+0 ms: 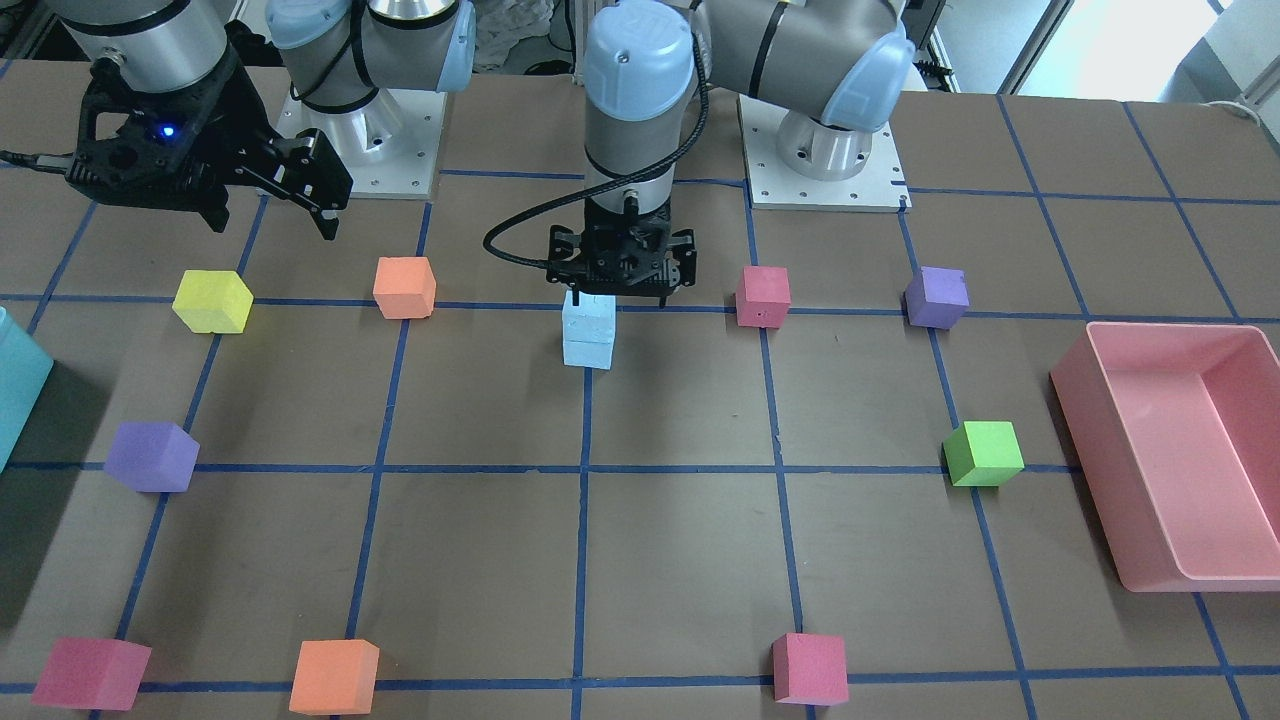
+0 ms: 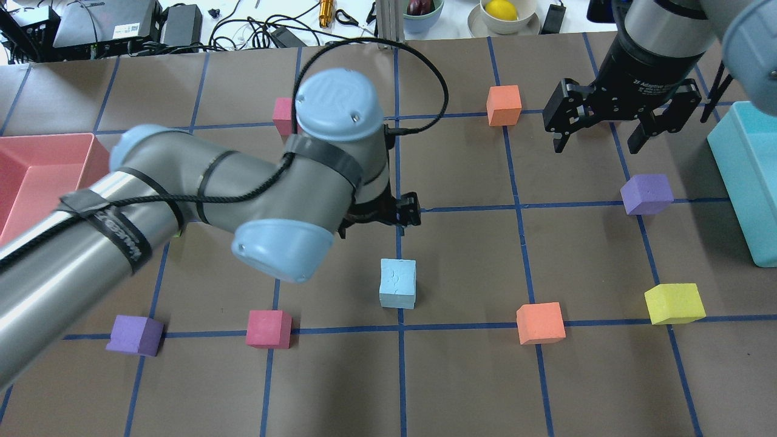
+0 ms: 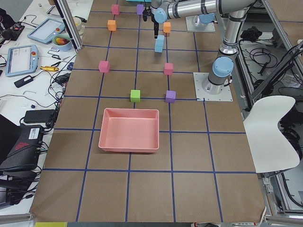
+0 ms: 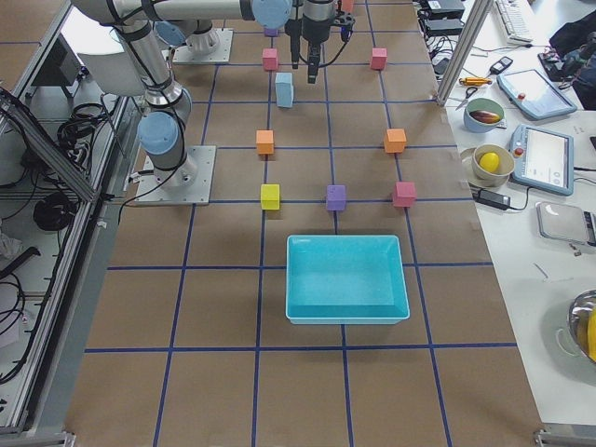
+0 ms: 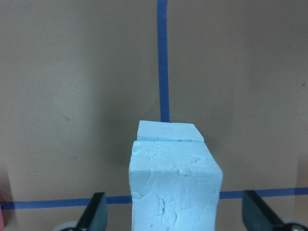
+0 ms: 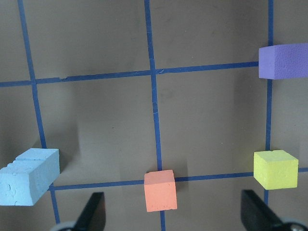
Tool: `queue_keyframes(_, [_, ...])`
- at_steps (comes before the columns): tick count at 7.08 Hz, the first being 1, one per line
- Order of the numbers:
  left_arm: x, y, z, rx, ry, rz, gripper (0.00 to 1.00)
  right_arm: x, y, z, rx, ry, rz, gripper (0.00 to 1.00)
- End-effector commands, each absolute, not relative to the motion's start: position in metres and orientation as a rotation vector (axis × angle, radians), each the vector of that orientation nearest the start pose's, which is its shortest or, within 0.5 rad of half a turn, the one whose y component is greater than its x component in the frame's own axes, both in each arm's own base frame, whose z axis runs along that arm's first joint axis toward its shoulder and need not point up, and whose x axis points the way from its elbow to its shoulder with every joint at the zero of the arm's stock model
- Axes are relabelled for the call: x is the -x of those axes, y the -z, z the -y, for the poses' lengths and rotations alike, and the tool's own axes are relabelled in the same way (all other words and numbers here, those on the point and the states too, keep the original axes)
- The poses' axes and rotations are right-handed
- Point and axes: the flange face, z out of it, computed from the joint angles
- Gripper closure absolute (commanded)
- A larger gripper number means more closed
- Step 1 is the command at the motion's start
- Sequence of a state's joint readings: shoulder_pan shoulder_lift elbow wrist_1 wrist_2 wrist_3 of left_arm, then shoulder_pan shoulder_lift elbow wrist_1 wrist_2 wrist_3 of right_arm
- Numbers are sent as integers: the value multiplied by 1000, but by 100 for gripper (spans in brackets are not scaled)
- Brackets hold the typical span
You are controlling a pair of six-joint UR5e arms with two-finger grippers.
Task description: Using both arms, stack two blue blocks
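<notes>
Two pale blue blocks stand stacked at the table's middle, the upper block (image 1: pixel 590 315) on the lower block (image 1: pixel 588 353); from overhead the stack (image 2: pixel 398 282) shows as one column. My left gripper (image 1: pixel 620 297) hangs straight over the stack, open, its fingertips well above the upper block's top. In the left wrist view the stack (image 5: pixel 175 187) appears between the two fingers (image 5: pixel 94 214), which are spread wide and clear of its sides. My right gripper (image 2: pixel 598 142) is open and empty, raised at the robot's right, far from the stack.
A pink bin (image 1: pixel 1180 450) sits at the robot's left and a teal bin (image 2: pixel 749 182) at its right. Orange (image 1: pixel 405 287), yellow (image 1: pixel 212 300), pink (image 1: pixel 763 296), purple (image 1: pixel 937 297) and green (image 1: pixel 985 453) cubes lie around the stack on grid lines.
</notes>
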State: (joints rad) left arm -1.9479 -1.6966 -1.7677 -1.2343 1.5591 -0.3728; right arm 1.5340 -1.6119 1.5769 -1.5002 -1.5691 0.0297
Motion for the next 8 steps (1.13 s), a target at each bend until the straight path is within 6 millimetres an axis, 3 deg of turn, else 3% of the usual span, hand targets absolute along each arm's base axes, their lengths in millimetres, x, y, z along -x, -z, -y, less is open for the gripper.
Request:
queue_keyframes(1, [236, -456, 469, -174, -37, -3130, 0, -116, -497, 476, -99, -58, -3138, 0])
queue_keyframes(2, [188, -489, 481, -173, -14, -3132, 0, -116, -497, 476, -99, -58, -3139, 0])
queue_keyframes(3, [163, -511, 478, -123, 43, -3136, 0, -116, -497, 476, -99, -58, -3139, 0])
queue_keyframes(4, [164, -514, 469, -132, 41, -3136, 0, -116, -498, 475, -99, -55, -3139, 0])
queue_keyframes(5, [164, -516, 474, -127, 70, -3135, 0, -116, -497, 476, -99, -58, -3139, 0])
queue_keyframes(8, [137, -517, 477, -144, 66, -3124, 0, -116, -496, 476, -99, -60, -3139, 0])
